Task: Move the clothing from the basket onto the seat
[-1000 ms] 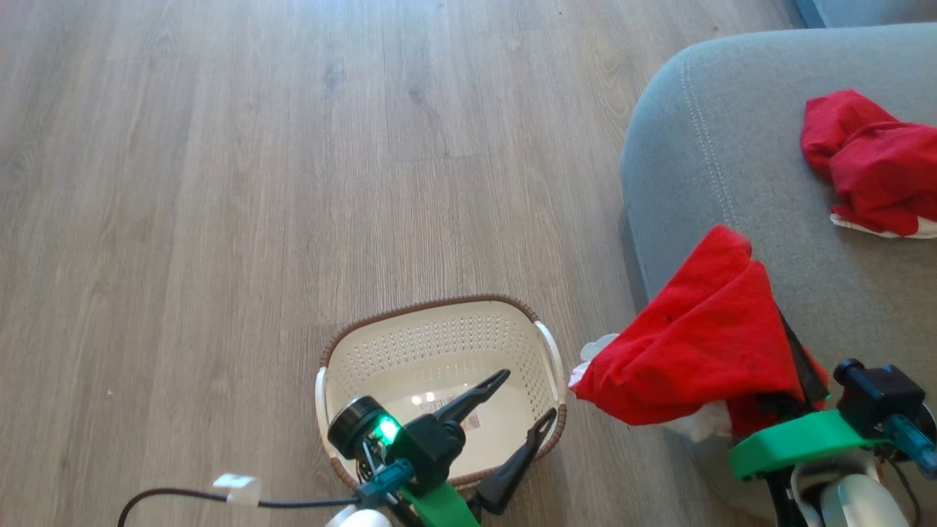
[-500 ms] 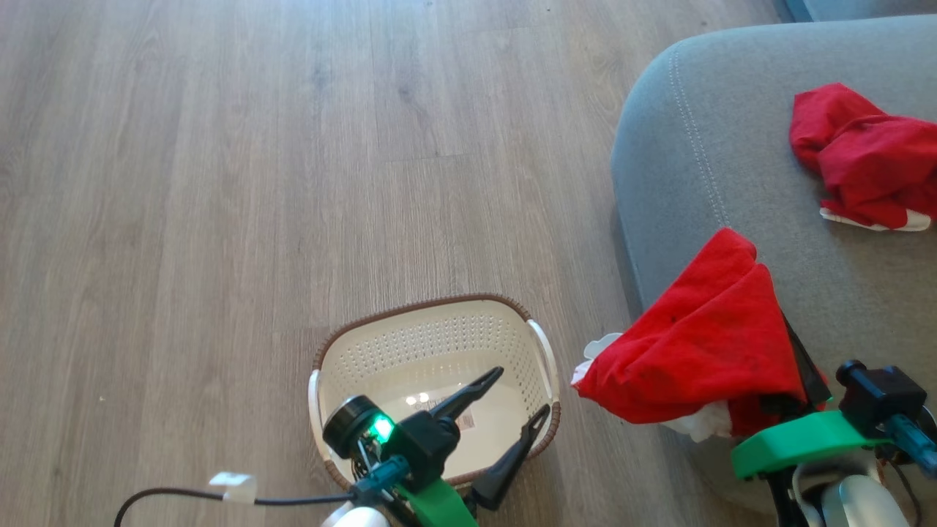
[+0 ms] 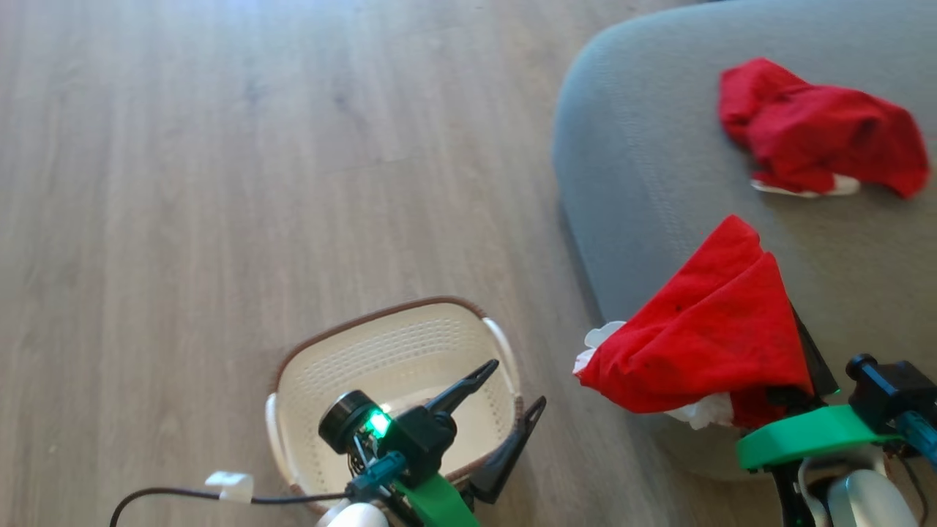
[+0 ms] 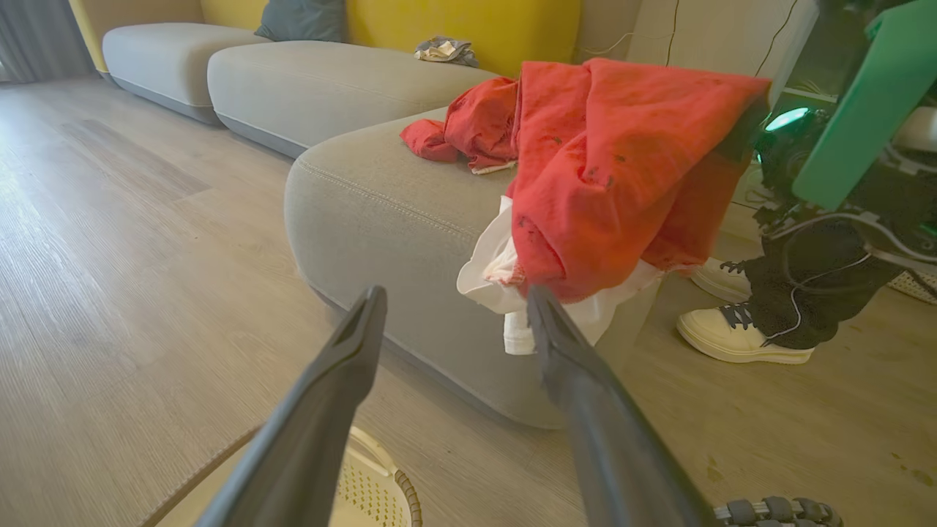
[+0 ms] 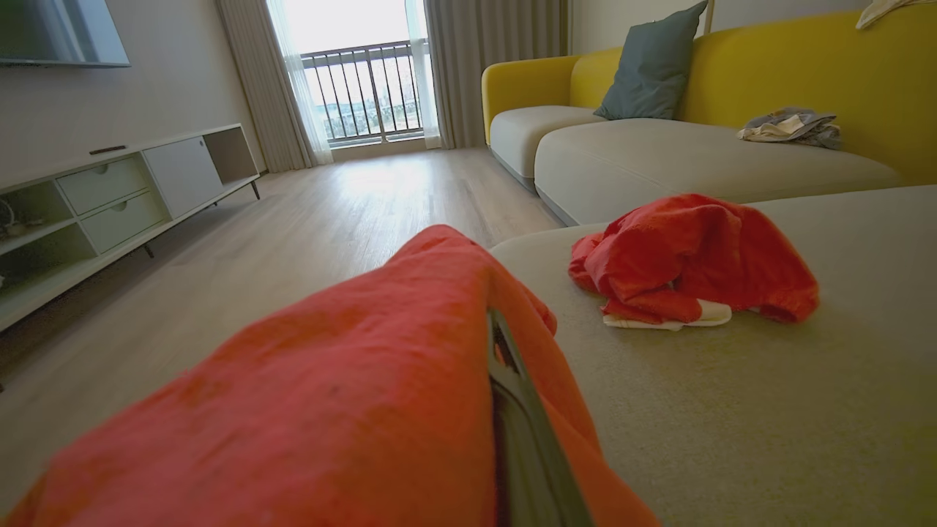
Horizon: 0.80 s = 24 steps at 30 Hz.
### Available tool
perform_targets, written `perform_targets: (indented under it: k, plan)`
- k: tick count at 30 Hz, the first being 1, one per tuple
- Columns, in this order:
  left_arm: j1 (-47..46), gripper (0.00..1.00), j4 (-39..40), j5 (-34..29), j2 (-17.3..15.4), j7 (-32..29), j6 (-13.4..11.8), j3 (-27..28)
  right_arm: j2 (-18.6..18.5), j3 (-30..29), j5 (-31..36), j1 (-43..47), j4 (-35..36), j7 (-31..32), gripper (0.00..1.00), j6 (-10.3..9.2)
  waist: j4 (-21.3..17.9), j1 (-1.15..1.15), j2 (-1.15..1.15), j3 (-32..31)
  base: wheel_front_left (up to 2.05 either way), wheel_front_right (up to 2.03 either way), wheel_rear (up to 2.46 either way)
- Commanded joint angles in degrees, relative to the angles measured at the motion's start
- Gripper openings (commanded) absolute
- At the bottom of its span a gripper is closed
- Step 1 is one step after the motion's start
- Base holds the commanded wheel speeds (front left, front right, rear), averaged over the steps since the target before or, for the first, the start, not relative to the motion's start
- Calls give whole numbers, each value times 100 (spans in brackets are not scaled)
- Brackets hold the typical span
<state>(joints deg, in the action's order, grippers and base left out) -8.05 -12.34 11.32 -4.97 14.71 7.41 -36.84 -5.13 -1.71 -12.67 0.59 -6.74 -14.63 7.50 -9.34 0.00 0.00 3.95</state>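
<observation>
Red garment (image 3: 695, 344) clenched in R claw (image 5: 501, 351) over seat (image 3: 659, 168) edge, 2nd garment (image 3: 812, 132) lying on seat, L claw (image 3: 518, 383) released above basket (image 3: 344, 366).

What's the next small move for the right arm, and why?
Probably carry the right gripper further in over the seat, toward the garment already lying there, before opening. It is shut on the second red garment, which hangs at the seat's near corner with its white trim past the edge; released here it might slide off. The basket is empty.
</observation>
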Motion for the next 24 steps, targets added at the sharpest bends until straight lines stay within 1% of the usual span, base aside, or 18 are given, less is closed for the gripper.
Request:
perform_targets:
  k: [1, 4, 5, 6, 8, 9, 12, 17, 24]
  plan:
    - [-126, 100, 195, -54, 40, 29, 8, 192, -43, 110, -21, -241, 254, -37, 0, -1, -344, 0, 0, 1, 0, 0, 0]
    - [-148, 100, 208, -65, 36, 29, 8, 204, -40, 108, -17, -247, 291, -37, 0, -1, -632, 0, 0, 7, 0, 0, 0]
    - [-148, 100, 208, -65, 36, 29, 8, 204, -40, 108, -17, -247, 291, -37, 0, -1, -632, 0, 0, 7, 0, 0, 0]
    - [-157, 100, 212, -71, 39, 29, 8, 209, -39, 92, -20, -240, 297, -37, 0, -1, -719, 0, 0, 6, 0, 0, 0]
    - [-173, 100, 223, -80, 42, 29, 8, 227, -39, 76, -18, -232, 305, -37, 0, -1, -910, 0, 0, 12, 0, 0, 0]
    - [-192, 100, 234, -93, 37, 29, 8, 229, -34, 70, -23, -226, 315, -37, 0, -1, -1096, 0, 0, 31, 0, 0, 0]
    - [-251, 100, 237, -119, 14, 29, 8, 199, -16, 37, -31, -216, 341, -37, 0, -1, -1339, 0, 0, 80, 0, 0, 0]
    - [-375, 100, 288, -145, 22, 29, 8, 194, 14, -42, -42, -198, 384, -37, 0, -1, -1659, 0, 0, 225, 0, 0, 0]
    - [-482, 100, 280, -190, -8, 29, 8, 63, 92, -232, -90, -164, 439, -37, 0, -1, -2002, 0, 0, 375, 0, 0, 0]
